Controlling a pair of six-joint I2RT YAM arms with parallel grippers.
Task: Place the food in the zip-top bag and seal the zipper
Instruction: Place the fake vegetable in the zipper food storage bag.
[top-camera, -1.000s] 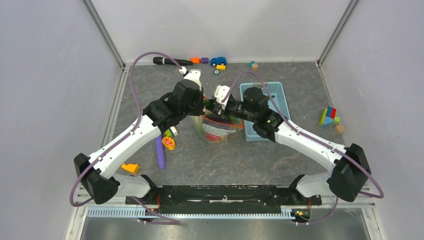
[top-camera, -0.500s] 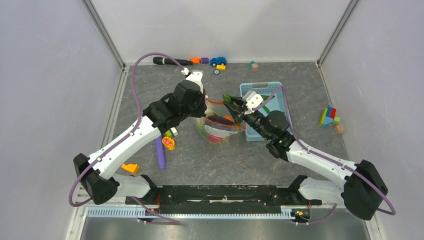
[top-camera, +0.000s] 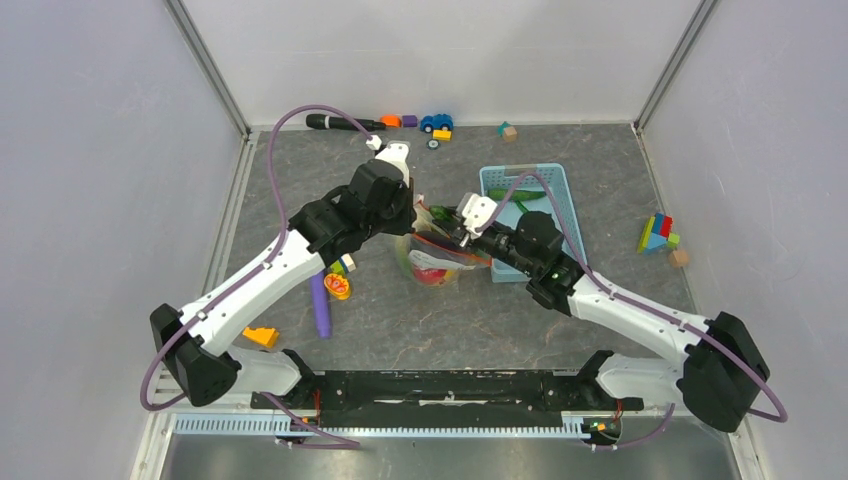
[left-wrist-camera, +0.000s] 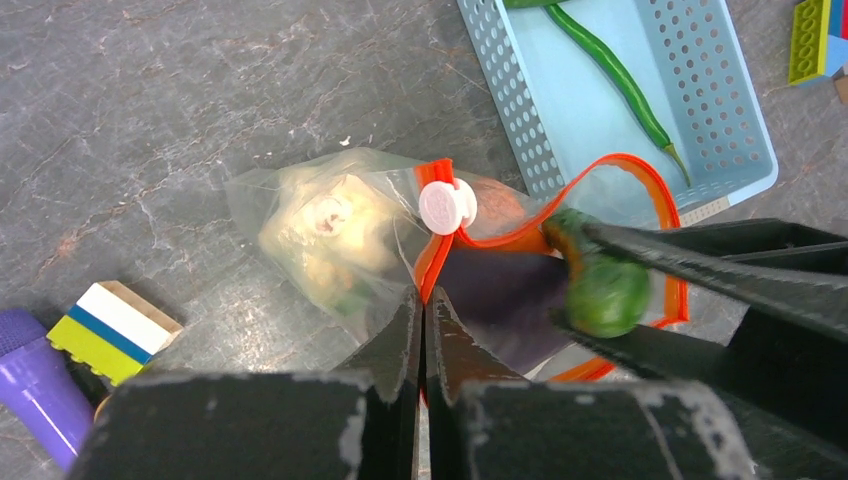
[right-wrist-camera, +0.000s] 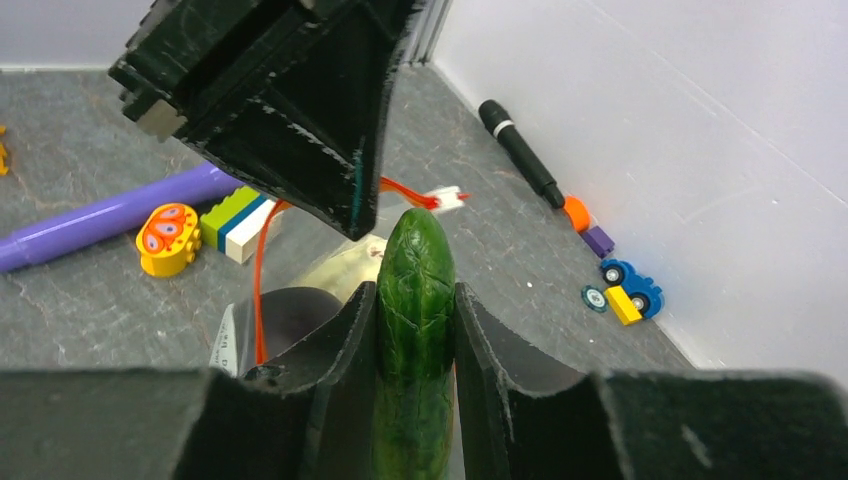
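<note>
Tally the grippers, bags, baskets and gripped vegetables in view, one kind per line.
Grippers: 2, left gripper and right gripper
Bags: 1, the zip-top bag
Baskets: 1, the blue basket
Gripped vegetables: 1, the cucumber
Total: 5

Zip-top bag (left-wrist-camera: 375, 195) clear crinkly plastic; cucumber (right-wrist-camera: 413, 300) bumpy, glossy; basket (left-wrist-camera: 722, 110) perforated plastic; table (left-wrist-camera: 150, 120) matt stone-look.
</note>
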